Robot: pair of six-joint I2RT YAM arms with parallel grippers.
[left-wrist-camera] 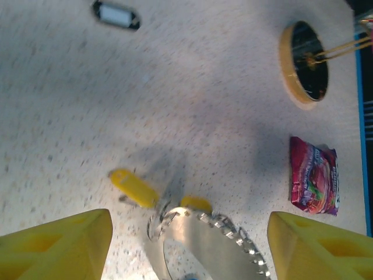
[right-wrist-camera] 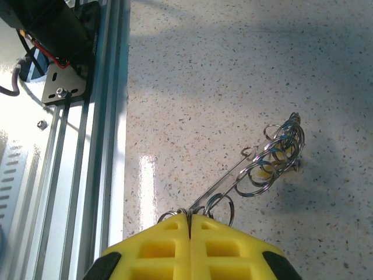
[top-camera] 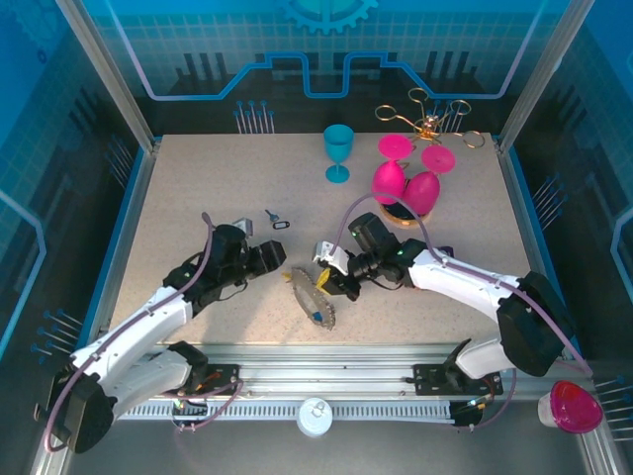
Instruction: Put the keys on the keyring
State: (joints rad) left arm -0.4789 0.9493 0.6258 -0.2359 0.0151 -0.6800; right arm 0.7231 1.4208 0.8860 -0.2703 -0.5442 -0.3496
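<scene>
The keyring (top-camera: 315,300) is a silver loop with several small rings, held up over the table's front middle. My right gripper (top-camera: 330,279) is shut on one end of the keyring (right-wrist-camera: 265,166), its fingers (right-wrist-camera: 157,245) pinched together on the metal. A yellow-tagged key (left-wrist-camera: 134,188) lies on the table at the loop's far end (left-wrist-camera: 213,230), and a second yellow tag (left-wrist-camera: 196,203) touches the loop. My left gripper (top-camera: 273,259) hovers open over that end, with its fingers (left-wrist-camera: 64,245) on either side and nothing between them. A dark blue key (top-camera: 271,216) with a white-windowed tag (left-wrist-camera: 116,14) lies apart, further back.
A teal goblet (top-camera: 338,150), two tipped pink goblets (top-camera: 406,183) on a round coaster (left-wrist-camera: 303,64) and a gold wire stand (top-camera: 427,124) stand at the back. A red packet (left-wrist-camera: 315,175) lies to the right. The metal front rail (right-wrist-camera: 87,163) is close.
</scene>
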